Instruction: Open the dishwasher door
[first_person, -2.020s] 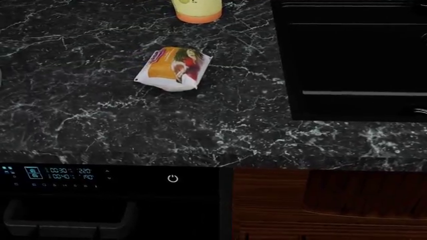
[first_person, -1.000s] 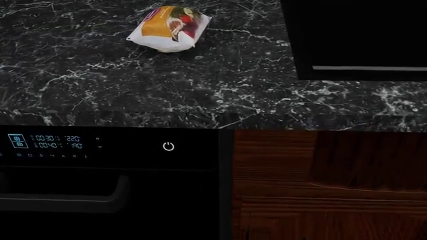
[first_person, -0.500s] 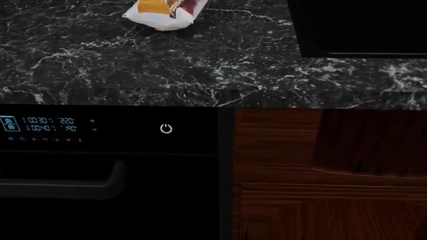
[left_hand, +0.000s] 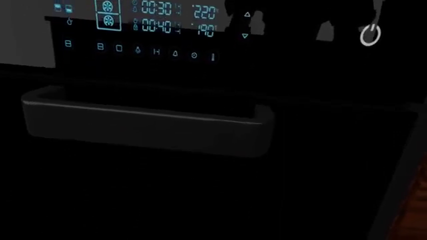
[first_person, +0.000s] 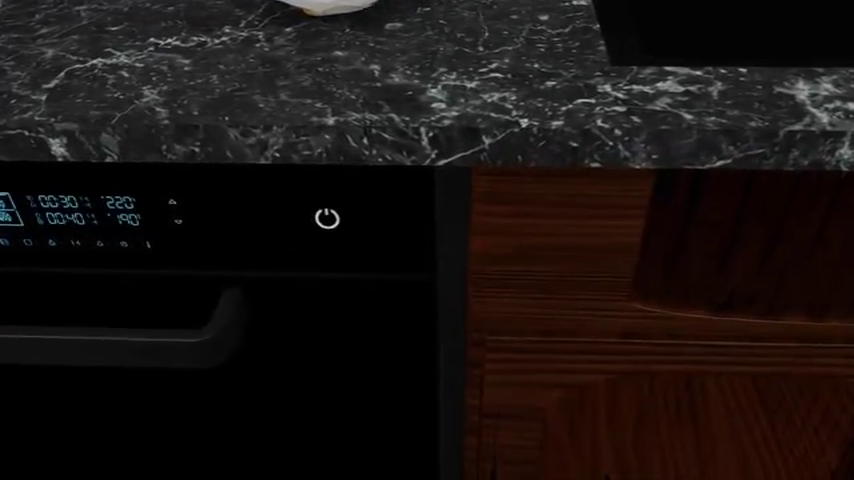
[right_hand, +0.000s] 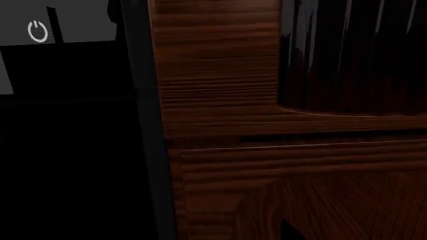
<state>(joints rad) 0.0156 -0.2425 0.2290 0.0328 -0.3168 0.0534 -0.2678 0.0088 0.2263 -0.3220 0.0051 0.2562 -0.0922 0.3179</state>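
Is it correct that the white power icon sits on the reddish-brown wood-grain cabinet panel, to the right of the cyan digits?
Not quite. In the head view the white power icon sits on the glossy black dishwasher door, not on the wood-grain cabinet panel. It is indeed right of the cyan digits.

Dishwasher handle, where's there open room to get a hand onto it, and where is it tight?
The bar handle has bare black door panel below it and a dark gap above, under the control strip. It gets tighter toward the wood cabinet panel bordering the door's edge. Neither gripper is in view.
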